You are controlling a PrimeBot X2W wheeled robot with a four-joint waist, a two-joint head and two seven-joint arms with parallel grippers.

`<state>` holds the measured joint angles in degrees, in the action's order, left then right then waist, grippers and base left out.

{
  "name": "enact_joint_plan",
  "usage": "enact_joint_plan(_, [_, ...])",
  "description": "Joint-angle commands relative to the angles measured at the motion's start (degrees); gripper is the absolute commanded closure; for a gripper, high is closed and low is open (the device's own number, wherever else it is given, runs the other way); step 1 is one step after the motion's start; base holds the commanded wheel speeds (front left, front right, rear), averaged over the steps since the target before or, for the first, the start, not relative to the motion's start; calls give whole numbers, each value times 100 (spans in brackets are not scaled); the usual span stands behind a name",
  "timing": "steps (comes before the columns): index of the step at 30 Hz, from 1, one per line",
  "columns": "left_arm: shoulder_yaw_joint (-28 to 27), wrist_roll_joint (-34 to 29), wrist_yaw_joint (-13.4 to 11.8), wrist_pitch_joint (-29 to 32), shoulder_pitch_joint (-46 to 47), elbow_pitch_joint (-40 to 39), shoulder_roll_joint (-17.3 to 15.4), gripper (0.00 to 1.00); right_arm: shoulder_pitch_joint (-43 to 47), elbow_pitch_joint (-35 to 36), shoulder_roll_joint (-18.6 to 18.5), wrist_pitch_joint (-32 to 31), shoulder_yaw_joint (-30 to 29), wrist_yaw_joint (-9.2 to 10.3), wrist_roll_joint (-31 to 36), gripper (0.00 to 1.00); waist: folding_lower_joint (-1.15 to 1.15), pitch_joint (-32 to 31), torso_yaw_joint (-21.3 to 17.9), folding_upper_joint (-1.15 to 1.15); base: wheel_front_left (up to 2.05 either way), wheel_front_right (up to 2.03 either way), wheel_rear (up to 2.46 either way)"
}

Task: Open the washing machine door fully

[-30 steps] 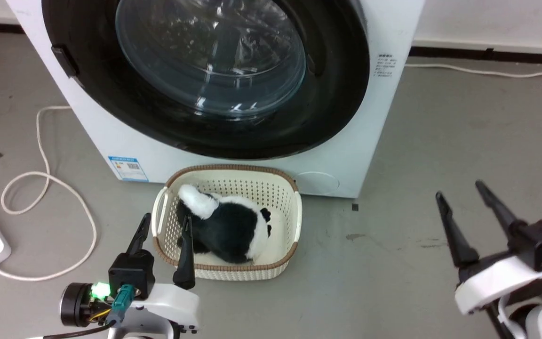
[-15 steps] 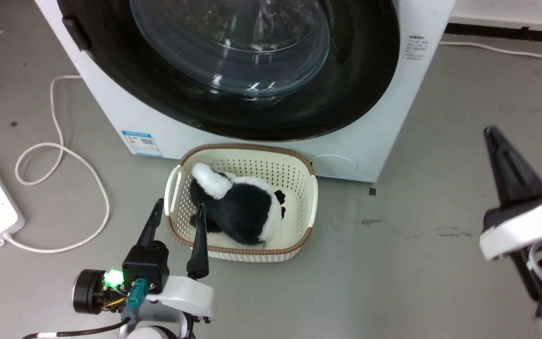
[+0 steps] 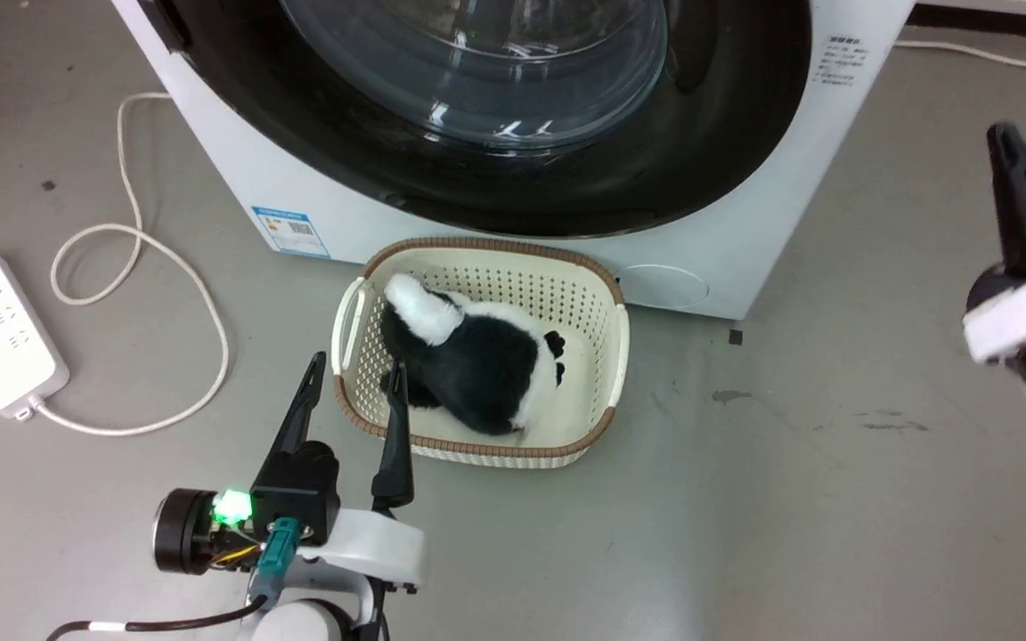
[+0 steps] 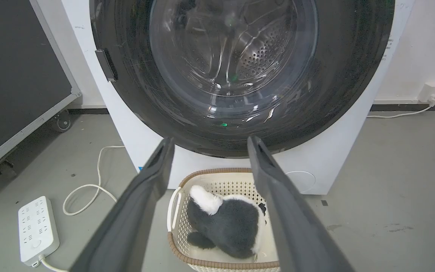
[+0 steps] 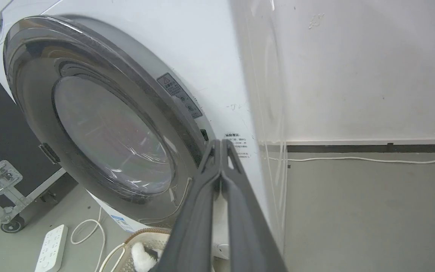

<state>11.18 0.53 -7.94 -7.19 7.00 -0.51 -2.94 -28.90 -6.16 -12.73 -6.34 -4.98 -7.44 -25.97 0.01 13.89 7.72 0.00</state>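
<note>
Our left gripper point(image 3: 358, 363) hangs low over the grey concrete floor point(image 3: 834, 499), its two long dark tapered fingers spread wide. In the head view, one tip lies across the near rim of the basket point(image 3: 495, 244). Our right gripper point(image 5: 220, 142) is raised at the right of the washer point(image 3: 745, 258), and its fingers are pressed flat together, holding nothing. In the right wrist view, their tips point at the white panel just beside the door's right edge; we cannot tell if they touch it.

The door point(image 4: 232, 68) stands slightly ajar, its right edge away from the washer's smooth white front. It is a broad, glossy black disc with a clear bulging glass bowl at its centre, through which perforated steel shows. A small black latch tab sits on its left rim.

The basket is cream perforated plastic with a brown woven-look rim, and it stands against the washer's foot. A fluffy black-and-white plush point(image 3: 477, 365) is curled inside. A white power strip point(image 3: 1, 329) and a looping cord point(image 3: 201, 303) lie to the left.
</note>
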Motion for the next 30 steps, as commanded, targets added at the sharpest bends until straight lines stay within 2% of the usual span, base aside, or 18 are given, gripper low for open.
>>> enact_joint_plan(1, [71,-22,-49,-71,108,-38,-30,0,-271,-103,-4,-91,-57,-2,-185,100,-1,52,35,0,0,0,0])
enact_joint_plan(7, [198,-22,-132,-143,188,-63,-36,0,-886,-562,40,-510,-256,-3,-710,100,-1,255,143,0,0,0,0])
enact_joint_plan(16, [386,-17,-263,-250,327,-93,-39,0,-1914,-1464,100,-1503,-621,-3,-1461,100,-1,582,336,0,0,0,0])
enact_joint_plan(30, [816,-79,-533,-418,604,-42,-72,0,-3569,-3207,117,-2987,-1427,-3,-2269,100,-1,1007,603,0,0,0,0])
